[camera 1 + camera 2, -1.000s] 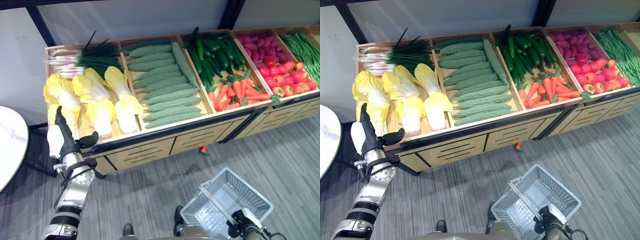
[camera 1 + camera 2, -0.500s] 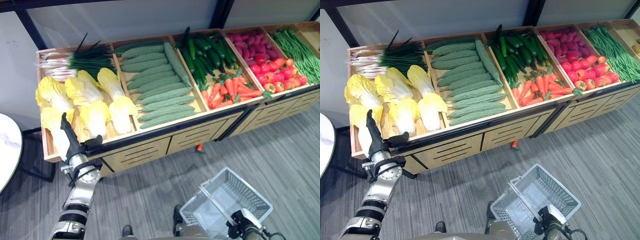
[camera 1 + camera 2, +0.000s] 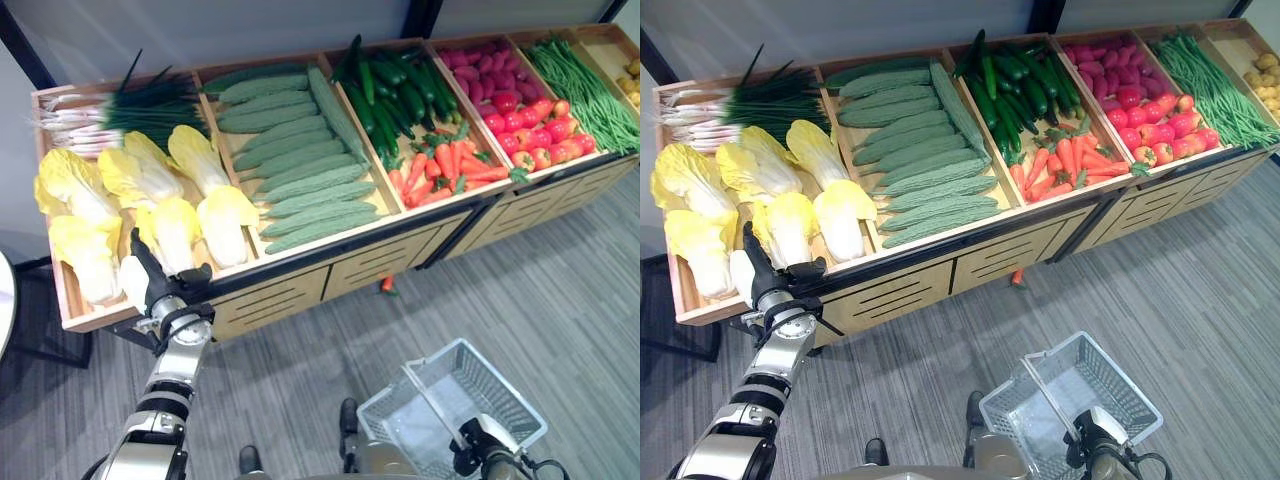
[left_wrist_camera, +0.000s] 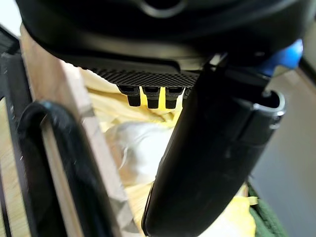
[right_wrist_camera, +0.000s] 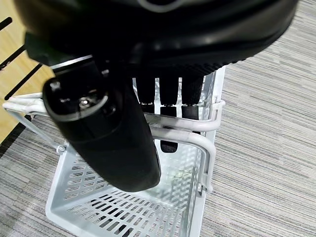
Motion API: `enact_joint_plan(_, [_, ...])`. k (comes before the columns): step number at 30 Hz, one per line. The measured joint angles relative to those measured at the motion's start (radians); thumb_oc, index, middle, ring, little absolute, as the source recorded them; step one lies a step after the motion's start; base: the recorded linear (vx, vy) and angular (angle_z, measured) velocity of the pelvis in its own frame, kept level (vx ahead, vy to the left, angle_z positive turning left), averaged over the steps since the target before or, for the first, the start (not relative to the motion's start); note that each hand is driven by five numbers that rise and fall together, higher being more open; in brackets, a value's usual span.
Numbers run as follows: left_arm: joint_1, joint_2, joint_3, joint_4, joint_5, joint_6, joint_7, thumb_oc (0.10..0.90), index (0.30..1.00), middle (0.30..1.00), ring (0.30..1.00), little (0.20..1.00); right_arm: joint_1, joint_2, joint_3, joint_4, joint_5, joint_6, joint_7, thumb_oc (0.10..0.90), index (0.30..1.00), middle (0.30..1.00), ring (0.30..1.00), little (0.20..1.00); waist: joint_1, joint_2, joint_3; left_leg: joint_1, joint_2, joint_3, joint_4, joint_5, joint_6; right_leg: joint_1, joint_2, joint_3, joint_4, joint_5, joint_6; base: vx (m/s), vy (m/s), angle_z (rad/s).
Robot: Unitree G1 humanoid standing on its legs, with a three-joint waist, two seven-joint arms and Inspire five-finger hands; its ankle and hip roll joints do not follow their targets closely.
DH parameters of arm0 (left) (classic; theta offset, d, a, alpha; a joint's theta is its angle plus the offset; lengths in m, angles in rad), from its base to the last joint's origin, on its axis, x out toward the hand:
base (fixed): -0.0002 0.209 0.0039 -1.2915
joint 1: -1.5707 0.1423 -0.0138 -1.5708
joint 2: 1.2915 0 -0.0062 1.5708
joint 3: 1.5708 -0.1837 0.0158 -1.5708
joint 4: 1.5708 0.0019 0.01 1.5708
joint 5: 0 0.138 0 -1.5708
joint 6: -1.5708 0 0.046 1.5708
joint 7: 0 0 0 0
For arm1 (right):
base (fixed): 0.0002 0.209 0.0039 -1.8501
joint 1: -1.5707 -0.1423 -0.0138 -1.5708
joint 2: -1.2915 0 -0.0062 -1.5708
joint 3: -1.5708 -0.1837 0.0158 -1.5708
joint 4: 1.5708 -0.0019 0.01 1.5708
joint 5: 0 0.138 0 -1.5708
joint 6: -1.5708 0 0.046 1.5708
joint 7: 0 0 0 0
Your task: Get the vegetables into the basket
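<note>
**Cabbages wait while basket hangs empty**

My right hand [image 5: 113,133] curls round the basket [image 3: 455,405] handle. Farther out, my left hand [image 3: 150,280], fingers straight, nears the cabbages [image 3: 175,230] in the stand's [image 3: 300,285] end bin: light, leafy, bruisable; I'd cup one's firm base.

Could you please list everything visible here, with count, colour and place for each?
Display stand: one, light wood, along the wall.
Spring onions: a bunch, green and white, leftmost bin, at the back.
Cabbages: several, yellow-white, leftmost bin, at the front.
Bitter gourds: many, pale green, second bin.
Cucumbers: many, dark green, third bin, at the back.
Carrots: many, orange, third bin, at the front.
Carrot: one, orange, on the floor.
Apples: many, red, fourth bin.
Green beans: a pile, green, fifth bin.
Basket: one, pale grey-blue plastic, above the floor.
Left hand: open, at the cabbage bin's front edge.
Right hand: curled round the basket's handle.
</note>
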Motion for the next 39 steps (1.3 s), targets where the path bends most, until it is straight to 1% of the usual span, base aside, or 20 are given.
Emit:
enact_joint_plan(4, [-0.047,0.011,0.009,0.05,-0.061,-0.001,0.021,0.9,1.0,1.0,1.0,1.0,-0.01,0.002,0.01,-0.012,0.001,0.0,0.0,0.4,0.3,0.3,0.3,0.3,0.0,-0.011,0.006,-0.009,0.005,0.011,0.0,0.0,0.0,-0.015,0.006,0.007,0.0,0.002,-0.002,0.04,-0.016,-0.08])
enact_joint_plan(5, [-0.049,0.011,0.011,0.051,-0.067,-0.001,0.022,0.402,0.303,0.303,0.303,0.303,-0.011,0.002,0.012,-0.012,0.001,0.0,0.0,0.4,0.3,0.3,0.3,0.3,0.0,-0.011,0.006,-0.009,0.006,0.012,0.0,0.0,0.0,-0.015,0.007,0.008,0.0,0.002,-0.002,0.06,-0.02,-0.05])
enact_joint_plan(13, [-0.054,0.033,0.015,0.088,-0.117,0.004,0.006,0.4,0.3,0.3,0.3,0.3,-0.008,0.007,0.018,-0.021,0.001,0.003,0.001,0.4,0.3,0.3,0.3,0.3,0.002,-0.015,0.003,0.019,0.013,0.024,0.0,-0.005,-0.007,0.004,0.017,0.021,0.0,0.001,0.0,0.03,-0.006,-0.05])
enact_joint_plan(16, [-0.05,0.03,0.021,0.023,-0.144,0.026,0.007,0.4,0.3,0.3,0.3,0.3,-0.007,0.008,0.019,-0.022,0.001,0.004,0.002,0.4,0.3,0.3,0.3,0.3,0.006,-0.018,0.001,0.019,0.012,0.024,0.0,-0.004,-0.007,0.005,0.016,0.021,0.0,0.003,-0.003,0.0,0.0,0.0])
enact_joint_plan(18, [-0.007,-0.001,0.055,-0.179,-0.174,0.036,0.02,0.4,0.3,0.3,0.3,0.3,-0.008,0.011,0.03,-0.026,0.001,0.005,0.002,0.4,0.3,0.3,0.3,0.3,0.012,-0.025,0.002,0.018,0.012,0.021,0.0,-0.004,-0.009,0.006,0.016,0.016,0.0,0.005,-0.005,-0.05,0.012,0.05])
enact_joint_plan(19, [0.034,-0.008,0.045,-0.333,-0.17,0.035,0.019,0.4,0.3,0.3,0.3,0.3,-0.007,0.01,0.034,-0.036,0.001,0.004,0.003,0.4,0.3,0.3,0.3,0.3,0.015,-0.028,0.001,0.018,0.012,0.017,0.0,-0.003,-0.009,0.008,0.014,0.01,0.001,0.006,-0.006,-0.03,0.017,0.17])
enact_joint_plan(20, [0.092,-0.01,0.01,-0.547,-0.148,0.01,0.007,0.4,0.3,0.3,0.3,0.3,-0.002,0.008,0.035,-0.045,0.001,0.003,0.003,0.4,0.3,0.3,0.3,0.3,0.017,-0.028,0.002,0.019,0.01,0.006,0.0,-0.003,-0.009,0.016,0.01,0.001,0.001,0.005,-0.006,-0.04,0.028,0.19])
enact_joint_plan(21, [0.106,-0.01,-0.018,-0.644,-0.12,-0.028,-0.003,0.4,0.3,0.3,0.3,0.3,-0.001,0.008,0.035,-0.043,0.001,0.003,0.003,0.4,0.3,0.3,0.3,0.3,0.026,-0.028,0.002,0.023,0.008,0.002,0.0,-0.004,-0.008,0.022,0.007,0.0,0.001,0.005,-0.005,-0.04,0.04,0.19])
enact_joint_plan(22, [0.1,-0.006,-0.029,-0.67,-0.095,-0.068,-0.015,0.4,0.3,0.3,0.3,0.3,-0.005,0.008,0.035,-0.041,0.001,0.003,0.004,0.4,0.3,0.3,0.3,0.3,0.036,-0.028,0.002,0.029,0.006,-0.002,0.0,-0.004,-0.008,0.03,0.004,-0.001,0.001,0.005,-0.005,-0.05,0.057,0.09])
enact_joint_plan(23, [0.104,0.003,-0.028,-0.696,-0.092,-0.089,-0.034,0.4,0.3,0.3,0.3,0.3,-0.007,0.008,0.033,-0.043,0.001,0.002,0.004,0.4,0.3,0.3,0.3,0.3,0.041,-0.026,0.003,0.035,0.003,-0.004,0.0,-0.004,-0.008,0.039,0.001,-0.004,0.001,0.005,-0.005,-0.03,0.058,0.05])
enact_joint_plan(25, [0.163,0.072,-0.035,-0.777,-0.098,-0.12,-0.088,0.4,0.3,0.3,0.3,0.3,-0.001,0.007,0.024,-0.046,0.002,-0.01,0.004,0.4,0.3,0.3,0.3,0.3,0.04,-0.022,0.005,0.043,0.0,-0.01,-0.001,-0.006,-0.007,0.051,-0.003,-0.006,0.0,-0.001,-0.001,-0.02,0.034,0.12])
enact_joint_plan(26, [0.18,0.101,-0.046,-0.785,-0.102,-0.165,-0.132,0.4,0.3,0.3,0.3,0.3,0.01,0.007,0.012,-0.044,0.004,-0.015,0.004,0.4,0.3,0.3,0.3,0.3,0.042,-0.02,0.005,0.043,-0.002,-0.022,-0.001,-0.006,-0.007,0.055,-0.006,-0.014,0.0,-0.007,0.006,-0.02,0.037,0.23])
enact_joint_plan(28, [0.206,0.129,-0.043,-0.786,-0.167,-0.212,-0.221,0.4,0.3,0.3,0.3,0.3,0.015,0.007,0.002,-0.038,0.005,-0.01,0.01,0.4,0.3,0.3,0.3,0.3,0.067,-0.017,0.005,0.043,-0.008,-0.027,0.0,-0.004,-0.004,0.057,-0.012,-0.017,0.0,-0.008,0.008,-0.03,0.059,0.13])
enact_joint_plan(30, [0.255,0.173,-0.045,-0.788,-0.256,-0.237,-0.298,0.4,0.3,0.3,0.3,0.3,0.02,0.004,-0.011,-0.046,0.006,-0.011,0.018,0.4,0.3,0.3,0.3,0.3,0.066,-0.016,0.004,0.044,-0.01,-0.028,-0.001,-0.003,-0.004,0.058,-0.015,-0.017,0.0,-0.008,0.009,-0.02,0.056,0.0])
enact_joint_plan(31, [0.291,0.192,-0.047,-0.788,-0.315,-0.24,-0.366,0.4,0.3,0.3,0.3,0.3,0.025,0.004,-0.015,-0.049,0.006,-0.011,0.023,0.4,0.3,0.3,0.3,0.3,0.066,-0.015,0.004,0.044,-0.012,-0.028,0.0,-0.002,-0.003,0.058,-0.017,-0.018,0.0,-0.008,0.009,-0.03,0.056,0.02])
enact_joint_plan(32, [0.34,0.18,-0.058,-0.787,-0.384,-0.24,-0.441,0.4,0.3,0.3,0.3,0.3,0.032,0.004,-0.018,-0.051,0.006,-0.011,0.029,0.4,0.3,0.3,0.3,0.3,0.067,-0.014,0.004,0.044,-0.014,-0.03,0.0,-0.002,-0.001,0.059,-0.02,-0.019,0.0,-0.004,0.006,-0.06,0.118,0.04])
enact_joint_plan(33, [0.379,0.18,-0.116,-0.768,-0.434,-0.231,-0.517,0.4,0.3,0.3,0.3,0.3,0.034,0.004,-0.041,-0.049,0.006,-0.013,0.043,0.4,0.3,0.3,0.3,0.3,0.069,-0.013,0.004,0.045,-0.019,-0.03,0.0,0.001,0.003,0.061,-0.024,-0.02,0.0,0.002,0.005,-0.06,0.169,0.03])
enact_joint_plan(34, [0.38,0.19,-0.165,-0.741,-0.441,-0.225,-0.575,0.4,0.3,0.3,0.3,0.3,0.031,0.004,-0.044,-0.046,0.006,-0.013,0.048,0.4,0.3,0.3,0.3,0.3,0.069,-0.013,0.004,0.051,-0.028,-0.03,0.0,0.001,0.004,0.067,-0.027,-0.02,0.0,0.003,0.005,-0.05,0.15,0.0])
enact_joint_plan(37, [0.38,0.192,-0.209,-0.731,-0.448,-0.211,-0.642,0.4,0.3,0.3,0.3,0.3,0.029,0.005,-0.045,-0.054,0.007,-0.024,0.057,0.4,0.3,0.3,0.3,0.3,0.059,-0.013,0.004,0.064,-0.032,-0.025,0.0,-0.001,0.009,0.077,-0.033,-0.014,0.001,0.005,0.009,-0.02,0.163,-0.05])
enact_joint_plan(39, [0.379,0.188,-0.228,-0.73,-0.447,-0.21,-0.672,0.4,0.3,0.3,0.3,0.3,0.028,0.006,-0.052,-0.05,0.006,-0.031,0.061,0.4,0.3,0.3,0.3,0.3,0.057,-0.011,0.003,0.083,-0.048,-0.014,-0.001,-0.008,0.019,0.089,-0.041,0.001,0.001,0.009,0.015,-0.01,0.107,-0.17])
